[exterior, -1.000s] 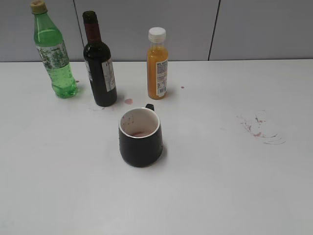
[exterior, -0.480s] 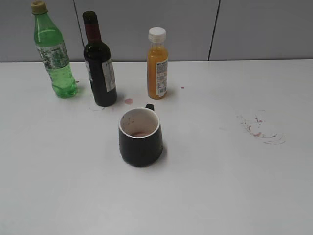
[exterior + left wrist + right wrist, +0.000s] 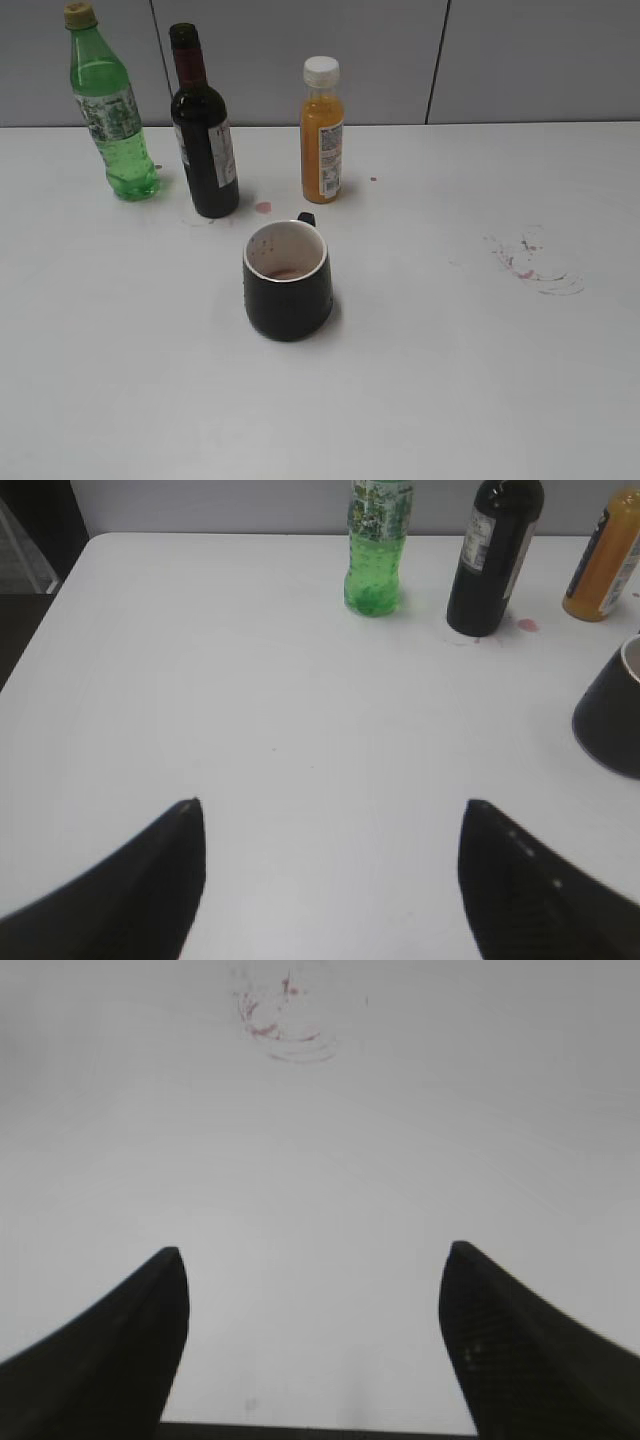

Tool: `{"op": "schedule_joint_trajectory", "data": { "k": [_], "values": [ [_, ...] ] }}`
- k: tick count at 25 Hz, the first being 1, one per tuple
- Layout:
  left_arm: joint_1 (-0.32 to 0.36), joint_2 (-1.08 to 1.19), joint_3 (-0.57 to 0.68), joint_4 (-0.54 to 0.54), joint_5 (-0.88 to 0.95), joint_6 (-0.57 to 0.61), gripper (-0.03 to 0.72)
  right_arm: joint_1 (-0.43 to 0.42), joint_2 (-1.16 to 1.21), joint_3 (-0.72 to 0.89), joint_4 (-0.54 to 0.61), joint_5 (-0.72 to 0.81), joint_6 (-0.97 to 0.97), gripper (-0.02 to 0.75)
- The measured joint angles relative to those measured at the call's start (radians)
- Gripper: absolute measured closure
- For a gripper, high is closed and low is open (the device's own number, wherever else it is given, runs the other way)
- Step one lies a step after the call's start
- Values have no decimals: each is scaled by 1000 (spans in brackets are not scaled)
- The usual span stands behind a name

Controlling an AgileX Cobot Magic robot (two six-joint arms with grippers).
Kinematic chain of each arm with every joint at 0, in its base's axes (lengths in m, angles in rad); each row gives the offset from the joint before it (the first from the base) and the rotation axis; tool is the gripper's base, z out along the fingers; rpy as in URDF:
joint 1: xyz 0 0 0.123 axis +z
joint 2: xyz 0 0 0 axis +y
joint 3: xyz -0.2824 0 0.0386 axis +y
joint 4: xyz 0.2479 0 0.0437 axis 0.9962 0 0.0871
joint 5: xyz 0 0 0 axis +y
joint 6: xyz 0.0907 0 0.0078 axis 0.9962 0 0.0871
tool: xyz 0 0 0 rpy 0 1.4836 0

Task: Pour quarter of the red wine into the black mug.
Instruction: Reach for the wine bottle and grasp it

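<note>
The red wine bottle (image 3: 203, 130) stands upright at the back left of the white table, dark glass with a dark red neck foil and a white label. It also shows in the left wrist view (image 3: 492, 560). The black mug (image 3: 287, 280) stands in front of it, handle at the back, with a little reddish liquid at the bottom; its edge shows in the left wrist view (image 3: 610, 720). My left gripper (image 3: 330, 805) is open and empty over bare table, well short of the bottles. My right gripper (image 3: 312, 1252) is open and empty over bare table. Neither gripper shows in the exterior view.
A green plastic bottle (image 3: 108, 110) stands left of the wine. An orange juice bottle (image 3: 322, 130) with a white cap stands right of it. Red wine stains (image 3: 535, 262) mark the table at the right, and a small drop (image 3: 263, 207) lies near the wine bottle.
</note>
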Motion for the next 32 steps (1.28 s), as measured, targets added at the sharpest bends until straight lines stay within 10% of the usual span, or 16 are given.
{"op": "schedule_joint_trajectory", "data": {
  "k": [32],
  "values": [
    [0,0,0,0,0,0,99,0,-253,4,-2,0,0,148]
  ]
}}
